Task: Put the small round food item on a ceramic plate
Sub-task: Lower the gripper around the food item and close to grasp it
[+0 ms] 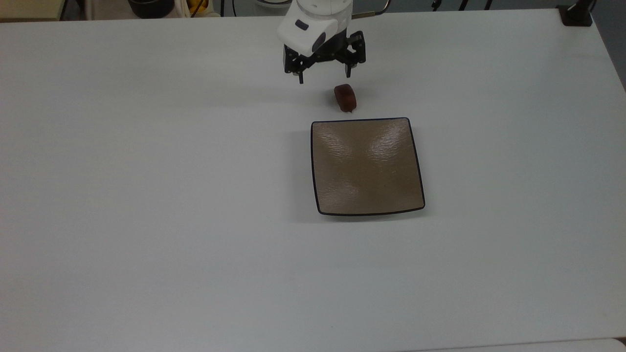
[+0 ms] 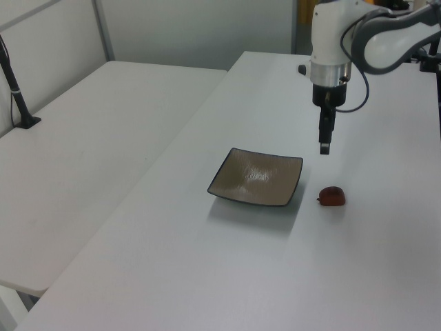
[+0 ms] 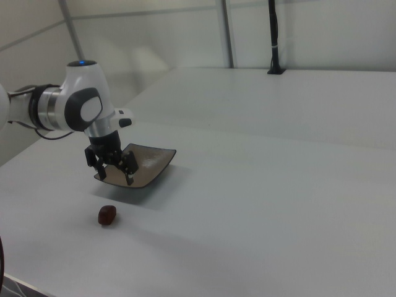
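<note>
Gripper [image 1: 324, 77] hangs above the tabletop [image 1: 146, 195] with its two black fingers [image 1: 300, 76] spread wide and nothing between them. In the top view it is just above and slightly to the top view's left of the small round food item [image 1: 345, 97], close to it but not touching. In the right view the gripper [image 3: 116, 174] points down, with its fingertips raised clear of the white surface, and the dark reddish-brown lump [image 3: 107, 215] lies lower in the picture, near it. In the left view the gripper [image 2: 324, 146] is seen from its narrow side, so there its fingers look like one black bar, and the food item [image 2: 332, 196] rests on the tabletop below it in the picture.

The food item lies on the bare tabletop, just beside one edge of the ceramic plate [image 1: 367, 166] and outside its dark rim. The plate [image 2: 256, 177] is square, tan-brown and glossy, with slightly lifted corners, and its surface carries nothing. In the right view the gripper stands partly in front of the plate [image 3: 148, 162]. The white arm [image 2: 344, 41] reaches in from the far end of the tabletop.
</note>
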`<state>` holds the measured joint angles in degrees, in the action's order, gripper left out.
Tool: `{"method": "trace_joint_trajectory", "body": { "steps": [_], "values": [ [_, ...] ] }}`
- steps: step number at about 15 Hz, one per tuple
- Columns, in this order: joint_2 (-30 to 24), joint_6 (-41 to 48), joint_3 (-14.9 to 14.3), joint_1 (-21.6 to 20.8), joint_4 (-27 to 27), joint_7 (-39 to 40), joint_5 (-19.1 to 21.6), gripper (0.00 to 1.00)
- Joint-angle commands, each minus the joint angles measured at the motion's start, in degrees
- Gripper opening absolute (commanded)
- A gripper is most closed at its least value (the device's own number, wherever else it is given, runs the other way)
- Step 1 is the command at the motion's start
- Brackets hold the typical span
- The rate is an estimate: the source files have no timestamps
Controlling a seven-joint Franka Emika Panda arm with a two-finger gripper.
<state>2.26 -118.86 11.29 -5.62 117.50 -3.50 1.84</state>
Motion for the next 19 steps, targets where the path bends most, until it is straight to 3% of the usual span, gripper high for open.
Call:
{"method": "trace_joint_trajectory", "body": {
  "steps": [1, 18, 19],
  "values": [
    [0.55, -5.15, 0.93, -0.26, 3.60, 1.39, 0.62, 1.00],
    [10.66, -10.08, 1.81, -4.04, 4.14, 1.12, -0.17, 1.00],
    [10.75, -10.08, 1.81, -4.13, 4.14, 1.12, -0.87, 0.89]
  ]
}}
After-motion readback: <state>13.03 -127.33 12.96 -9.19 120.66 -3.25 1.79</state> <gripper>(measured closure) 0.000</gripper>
